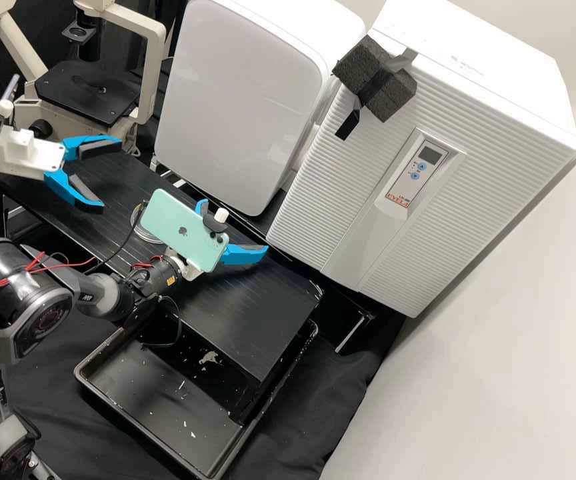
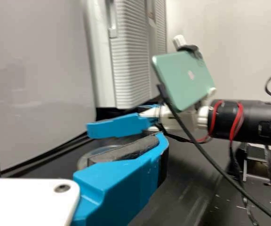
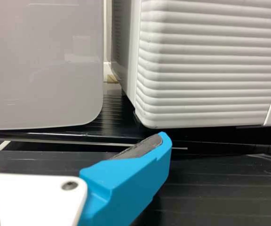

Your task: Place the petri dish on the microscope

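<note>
Left hand [image 1: 111, 173] hung wide near the microscope [image 1: 85, 93], right hand [image 1: 234, 225] wide farther off; I needed a light, level rim grip on the dish [image 1: 139, 225].

Over the bench [image 1: 128, 183], there is a passage between the left end effector [image 1: 111, 175] and the right end effector [image 1: 235, 227]. Near the petri dish [image 1: 145, 233], the black cable [image 1: 116, 250] and the green phone [image 1: 181, 230] make an obstacle. Two white cabinets form a wall behind. A gap also exists between the microscope stage [image 1: 88, 90] and the condenser [image 1: 88, 47], beside the beige frame [image 1: 153, 60].
</note>
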Action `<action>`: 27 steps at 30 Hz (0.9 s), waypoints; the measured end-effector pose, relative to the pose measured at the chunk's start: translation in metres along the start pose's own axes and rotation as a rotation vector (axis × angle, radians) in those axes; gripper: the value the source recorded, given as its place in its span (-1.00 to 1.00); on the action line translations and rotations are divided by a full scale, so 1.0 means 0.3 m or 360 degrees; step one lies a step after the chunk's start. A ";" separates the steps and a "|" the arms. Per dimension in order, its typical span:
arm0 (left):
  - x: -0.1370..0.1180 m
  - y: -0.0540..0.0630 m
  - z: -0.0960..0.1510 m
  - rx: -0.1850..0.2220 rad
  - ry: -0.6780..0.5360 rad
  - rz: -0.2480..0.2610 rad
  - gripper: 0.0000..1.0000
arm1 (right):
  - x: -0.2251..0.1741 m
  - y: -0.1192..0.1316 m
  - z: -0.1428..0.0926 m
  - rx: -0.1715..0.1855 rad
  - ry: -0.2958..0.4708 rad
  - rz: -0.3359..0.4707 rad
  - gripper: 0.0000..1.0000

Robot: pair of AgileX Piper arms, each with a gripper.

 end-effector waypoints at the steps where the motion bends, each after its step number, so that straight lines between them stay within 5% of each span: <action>1: 0.011 -0.011 0.006 -0.0009 -0.0014 -0.0012 1.00 | 0.000 0.000 0.000 0.0000 0.0000 0.0000 1.00; 13: 0.126 -0.092 -0.011 -0.0014 -0.0030 -0.0164 1.00 | 0.000 0.000 0.000 0.0000 0.0000 0.0000 1.00; 21: 0.169 -0.083 -0.039 -0.0001 -0.0019 -0.0152 1.00 | 0.000 0.000 0.000 0.0000 0.0000 0.0000 1.00; 27: 0.196 -0.089 -0.042 -0.0057 -0.0041 -0.0157 1.00 | 0.000 0.000 0.000 0.0000 0.0000 0.0000 1.00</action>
